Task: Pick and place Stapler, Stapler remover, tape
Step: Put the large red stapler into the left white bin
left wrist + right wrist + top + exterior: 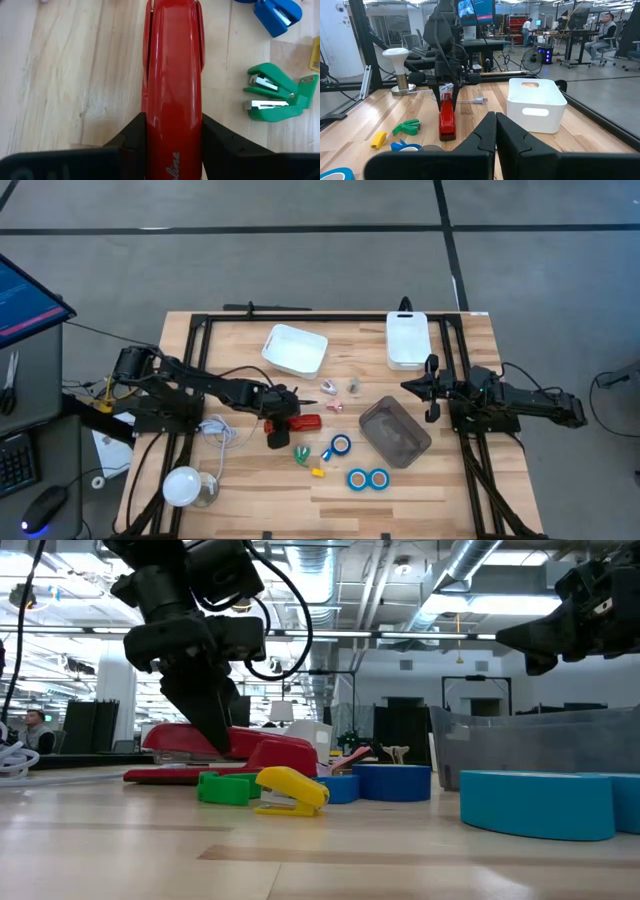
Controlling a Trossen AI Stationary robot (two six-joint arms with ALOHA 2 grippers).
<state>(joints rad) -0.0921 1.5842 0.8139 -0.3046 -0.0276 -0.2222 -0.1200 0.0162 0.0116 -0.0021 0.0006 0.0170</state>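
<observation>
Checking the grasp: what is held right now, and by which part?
The left gripper clamps the red stapler across its sides near one end; the right gripper holds nothing.

Only a partial script — "line" — shows on the stapler [174, 95].

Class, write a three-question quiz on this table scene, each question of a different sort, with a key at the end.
1. True or false: the left pincer has its fingers on either side of the red stapler.
2. Which colour is the small piece lying next to the yellow one in the low view? A green, B white, C black.
3. Fill in: the right pincer is ____ and holds nothing.

Key: 1 true; 2 A, the green piece; 3 shut.
</observation>
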